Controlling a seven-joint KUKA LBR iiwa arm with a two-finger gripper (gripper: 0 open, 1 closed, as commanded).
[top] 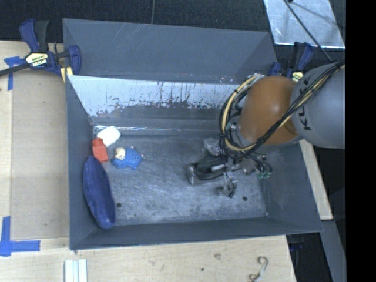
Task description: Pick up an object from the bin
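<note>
My gripper (pixel 212 172) is low over the bin floor, right of the middle, under the orange wrist cover, with bare floor beneath it. The loose things lie well to its left. Nearest is a small blue lump (pixel 128 159) with a pale yellowish bit on it. Next to that are an orange-red block (pixel 100 151) and a white piece (pixel 108 136) at the back left. A long dark blue object (pixel 97 194) lies along the left wall.
The arm with its cables comes in over the bin's right wall. The sloped back wall rises just behind the gripper. All the loose things are bunched at the left side.
</note>
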